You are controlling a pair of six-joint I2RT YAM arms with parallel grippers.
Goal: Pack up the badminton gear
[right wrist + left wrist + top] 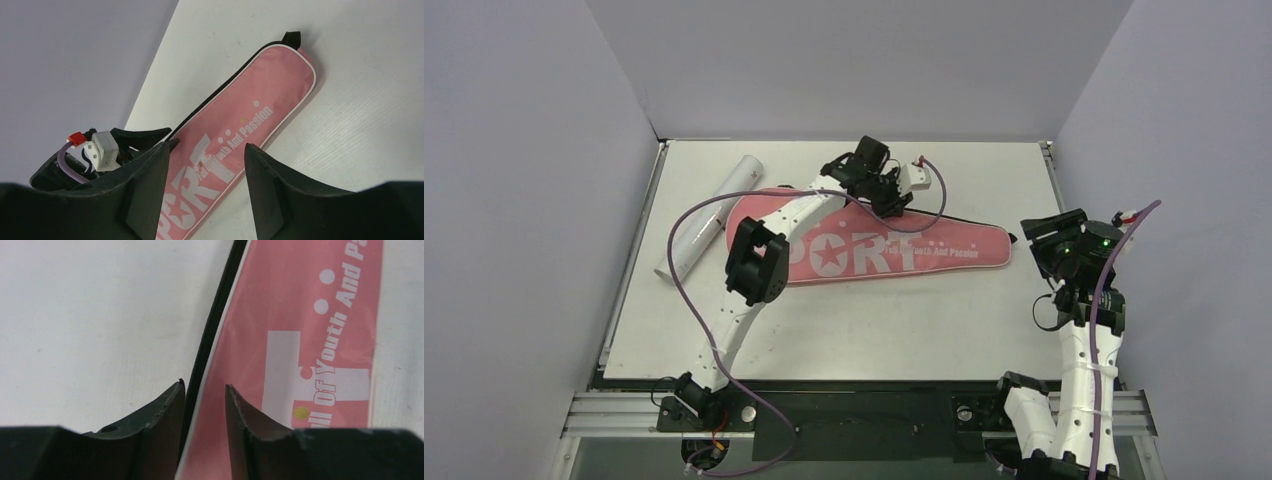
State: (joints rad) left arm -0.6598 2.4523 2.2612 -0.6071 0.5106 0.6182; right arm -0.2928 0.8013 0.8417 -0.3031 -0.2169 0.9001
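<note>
The pink racket-shaped fabric cover printed "SPORT" (894,250) lies flat across the middle of the white desk (874,330), with its narrow handle end towards the right arm. The long white tube (709,215) rests beside the cover's wide end, not yet packed. No rackets or shuttlecocks can be seen.

The left hand (204,387) is set low over the cover's far edge. Its fingers are narrowly parted and straddle the black edging strip (210,330); nothing is seen to be clamped. The right hand (210,145) is held spread, well apart from the cover and looking along it from the handle end.

The step appears to be taking hold of that black edge, to open or close the cover; which of the two cannot be told. The strip should be centred between the fingers before they are brought together, since it runs closer to one finger than the other. Only the edging should be caught, not the pink panel beneath. The handle end could be steadied by the right hand, as thin fabric is likely to slide when pulled.
</note>
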